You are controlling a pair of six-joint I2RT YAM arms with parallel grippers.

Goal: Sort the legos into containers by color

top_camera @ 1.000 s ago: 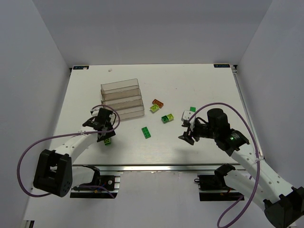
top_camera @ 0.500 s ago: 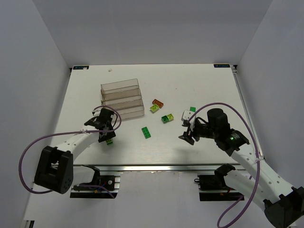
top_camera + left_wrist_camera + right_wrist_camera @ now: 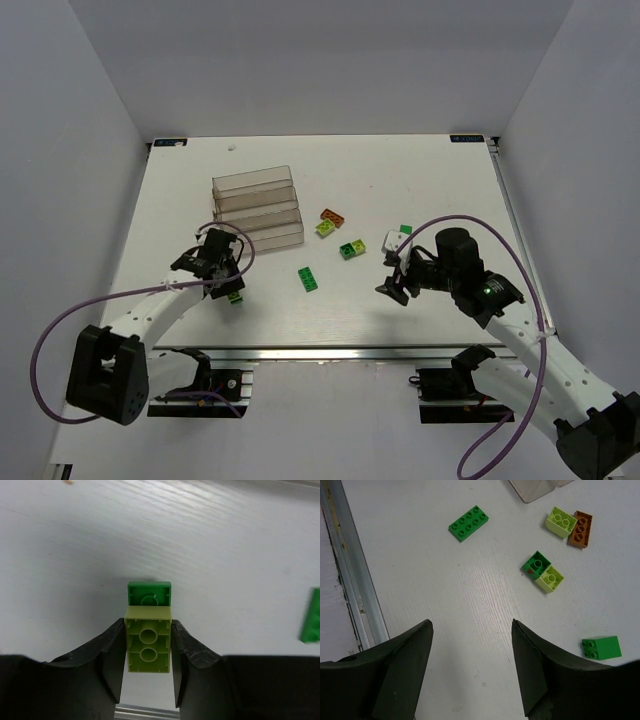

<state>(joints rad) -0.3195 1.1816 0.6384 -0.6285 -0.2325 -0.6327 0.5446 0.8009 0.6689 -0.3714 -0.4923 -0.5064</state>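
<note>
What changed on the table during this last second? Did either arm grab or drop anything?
The left gripper, shut on a lime brick with a green brick at its far end, drifted slightly rightward in the top view. It grabbed the two bricks; nothing was dropped. The right gripper stayed open in place, and the loose bricks and clear bins did not move.
</note>
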